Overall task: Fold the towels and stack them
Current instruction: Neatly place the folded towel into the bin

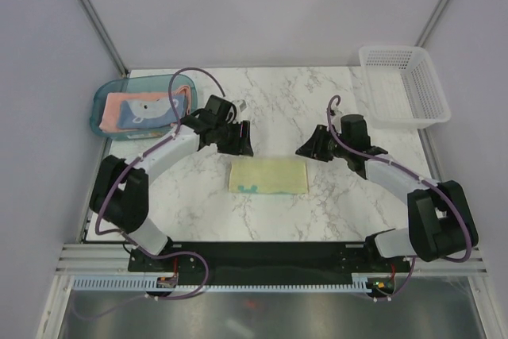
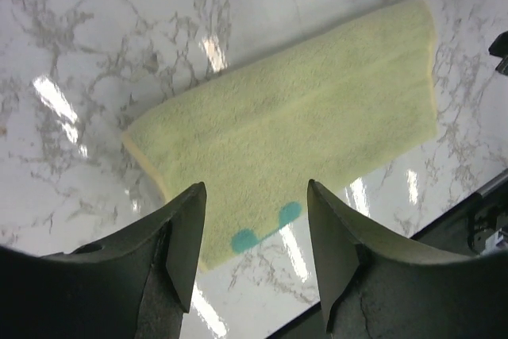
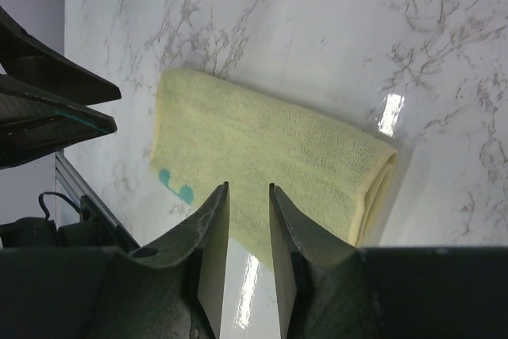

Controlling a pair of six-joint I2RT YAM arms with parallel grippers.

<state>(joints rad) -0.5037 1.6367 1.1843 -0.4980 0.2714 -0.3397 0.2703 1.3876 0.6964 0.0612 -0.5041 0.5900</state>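
One pink towel mostly under blue towel in tray

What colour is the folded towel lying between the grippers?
Pale yellow towel with small teal marks near one edge; clearest in left wrist view.

3 towels: yellow, pink, blue; 1 tray; 1 basket

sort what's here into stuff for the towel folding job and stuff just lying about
Job: yellow towel, pink towel, light blue towel.
Lying about: white mesh basket, teal tray holding the pink and blue ones.
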